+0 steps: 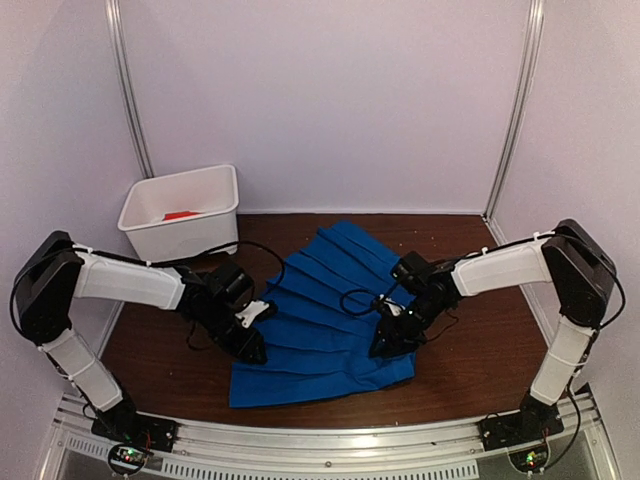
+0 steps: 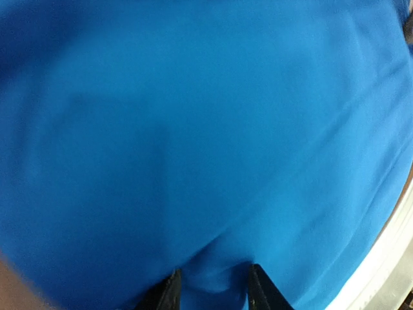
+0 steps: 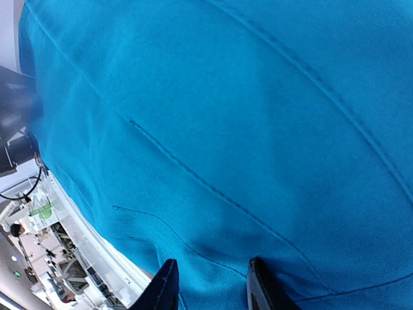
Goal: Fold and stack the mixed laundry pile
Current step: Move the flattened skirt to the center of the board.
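The blue garment [image 1: 320,310] is lying spread on the table [image 1: 480,350], long axis running far to near, between the arms, with the left gripper [image 1: 250,347] bearing on its left edge and the right gripper [image 1: 385,343] on its right, equally near. Both are showing fingers apart over cloth, grip impossible to tell, while the orange-red T-shirt [image 1: 180,215] is sitting in the white bin [image 1: 200,232] far left

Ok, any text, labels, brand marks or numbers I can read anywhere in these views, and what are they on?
No readable text in any view.
blue garment: plain cloth with stitched pleats, no tag or print showing.
white bin: no label visible on its walls.
background clutter past the table edge in the right wrist view: too blurred to read.
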Robot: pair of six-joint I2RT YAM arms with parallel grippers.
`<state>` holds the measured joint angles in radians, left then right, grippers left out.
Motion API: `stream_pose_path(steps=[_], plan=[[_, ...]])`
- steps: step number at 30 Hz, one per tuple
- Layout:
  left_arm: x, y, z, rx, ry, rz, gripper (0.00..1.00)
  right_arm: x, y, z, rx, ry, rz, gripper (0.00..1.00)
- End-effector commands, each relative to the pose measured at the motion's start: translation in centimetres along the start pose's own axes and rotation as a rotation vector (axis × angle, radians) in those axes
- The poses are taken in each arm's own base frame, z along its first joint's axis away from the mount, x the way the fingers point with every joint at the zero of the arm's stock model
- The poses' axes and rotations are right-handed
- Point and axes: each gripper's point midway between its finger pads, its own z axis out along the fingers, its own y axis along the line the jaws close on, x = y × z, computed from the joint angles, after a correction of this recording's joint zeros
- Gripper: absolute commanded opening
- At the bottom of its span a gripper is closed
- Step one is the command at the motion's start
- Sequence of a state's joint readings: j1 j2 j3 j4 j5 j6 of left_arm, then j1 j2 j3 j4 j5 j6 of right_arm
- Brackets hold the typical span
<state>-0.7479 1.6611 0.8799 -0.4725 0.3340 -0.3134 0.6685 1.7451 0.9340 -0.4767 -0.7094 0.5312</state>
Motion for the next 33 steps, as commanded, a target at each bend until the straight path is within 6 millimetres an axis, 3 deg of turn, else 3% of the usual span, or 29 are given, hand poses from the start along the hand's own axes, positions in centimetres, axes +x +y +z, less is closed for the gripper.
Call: stream_pose_path(steps=[1, 6, 8, 10, 13, 15, 19, 22, 25, 26, 33], plan=[[6.0, 0.4, -0.7, -0.012, 0.099, -0.064, 0.37, 0.5, 0.1, 2.1, 0.109, 0.067, -0.146, 0.37], [5.2, -2.0, -1.9, 0.018, 0.113, 0.001, 0.39, 2.7, 3.0, -0.3, 0.012, 0.113, -0.188, 0.38], [3.6, -2.1, -2.7, -0.011, 0.100, 0.046, 0.42, 2.6, 3.2, -2.4, 0.005, 0.098, -0.188, 0.40], [0.6, -2.9, -4.1, -0.014, 0.025, 0.091, 0.46, 1.3, 2.8, -4.9, -0.015, 0.039, -0.149, 0.44], [-3.1, -3.9, -5.1, 0.012, -0.040, 0.134, 0.49, -2.1, 1.5, -8.8, -0.052, -0.101, -0.096, 0.48], [-4.8, -4.2, -5.0, 0.023, -0.055, 0.155, 0.50, -5.3, -0.5, -11.4, -0.033, -0.211, -0.052, 0.52], [-7.4, -4.5, -4.3, 0.045, -0.072, 0.159, 0.50, -12.0, -4.2, -16.1, 0.013, -0.376, 0.015, 0.54], [-8.7, -4.6, -4.3, 0.055, -0.094, 0.143, 0.51, -16.4, -6.4, -18.2, 0.079, -0.433, 0.007, 0.54], [-9.3, -4.4, -4.2, 0.066, -0.104, 0.119, 0.53, -18.9, -9.1, -18.2, 0.172, -0.385, -0.005, 0.55], [-9.4, -4.3, -4.2, 0.064, -0.106, 0.114, 0.53, -19.3, -10.3, -17.3, 0.196, -0.345, 0.000, 0.55], [-12.5, -1.7, -5.3, 0.071, -0.184, 0.034, 0.56, -19.5, -11.8, -15.0, 0.182, -0.238, -0.047, 0.61]])
